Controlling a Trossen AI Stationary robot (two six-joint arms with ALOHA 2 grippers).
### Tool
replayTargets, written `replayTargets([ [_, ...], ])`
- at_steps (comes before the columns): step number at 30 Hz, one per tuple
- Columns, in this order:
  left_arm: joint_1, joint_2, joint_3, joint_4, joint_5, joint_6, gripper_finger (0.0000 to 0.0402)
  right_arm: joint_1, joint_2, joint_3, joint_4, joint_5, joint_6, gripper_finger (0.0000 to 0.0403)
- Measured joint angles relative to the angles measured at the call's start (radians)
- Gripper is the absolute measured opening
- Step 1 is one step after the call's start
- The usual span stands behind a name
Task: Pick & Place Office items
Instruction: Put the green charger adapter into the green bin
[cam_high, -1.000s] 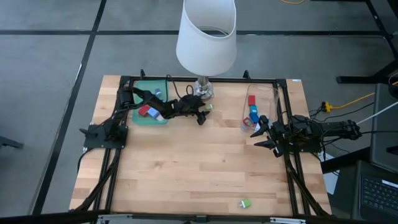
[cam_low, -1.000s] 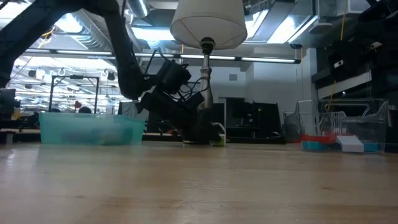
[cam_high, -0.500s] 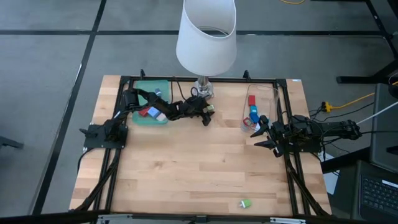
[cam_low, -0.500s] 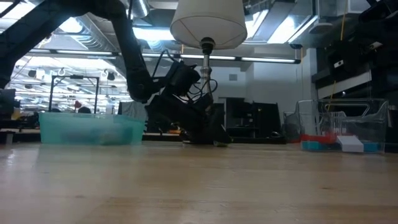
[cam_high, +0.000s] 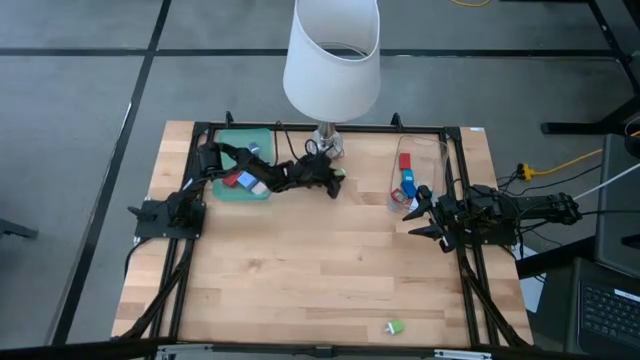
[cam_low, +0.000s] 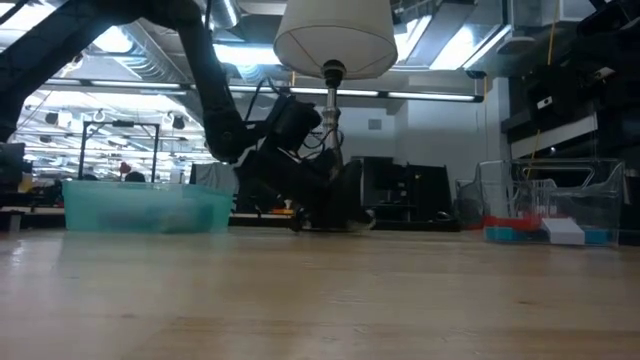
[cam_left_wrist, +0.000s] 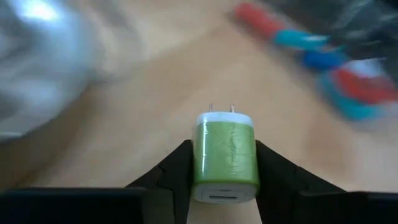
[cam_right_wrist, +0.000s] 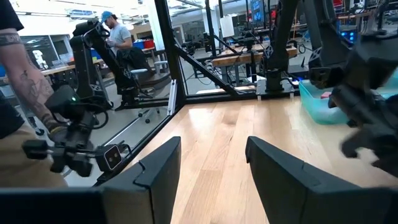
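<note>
My left gripper (cam_high: 337, 180) reaches over the green tray (cam_high: 228, 138) to a spot beside the lamp base (cam_high: 326, 143) and is shut on a small green piece (cam_left_wrist: 225, 155) with white ends and two metal prongs. In the low view it sits low over the table (cam_low: 352, 212). Red and blue pieces lie in the tray (cam_high: 240, 180) and in the clear bin (cam_high: 406, 172). Another green piece (cam_high: 394, 327) lies alone near the table's near edge. My right gripper (cam_high: 418, 218) waits open beside the bin; its wrist view shows the spread fingers (cam_right_wrist: 158, 168). My left gripper pinches the green piece between its two fingers (cam_left_wrist: 177, 171), one on each long side (cam_left_wrist: 252, 158). The fingers lie along the piece, and its pronged white end (cam_left_wrist: 222, 117) points away from the wrist. Whether it rests on the table, I cannot tell.
The tall lamp with its white shade (cam_high: 332, 55) stands at the table's far middle, close to my left gripper. A black frame (cam_high: 460, 180) borders the table. Bare wood (cam_high: 320, 270) fills the middle and near part. A person (cam_right_wrist: 18, 93) shows beyond the table.
My left gripper has moved a little toward the table's right edge along the lamp base, staying low, with the green piece at its tip. My right arm has kept still.
</note>
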Motion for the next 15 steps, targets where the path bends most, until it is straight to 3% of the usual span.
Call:
replayTargets([
  [3, -0.035, -0.007, -0.002, 0.058, 0.062, -0.054, 0.0123, 0.000, 0.000, 0.000, 0.000, 0.000, 0.000, 0.0192],
  [7, -0.078, -0.069, -0.003, 0.038, 0.050, -0.063, 0.0123, 0.000, 0.000, 0.000, 0.000, 0.000, 0.000, 0.0192],
  [15, -0.147, -0.293, -0.008, -0.165, 0.035, 0.023, 0.0123, 0.000, 0.000, 0.000, 0.000, 0.000, 0.000, 0.0192],
])
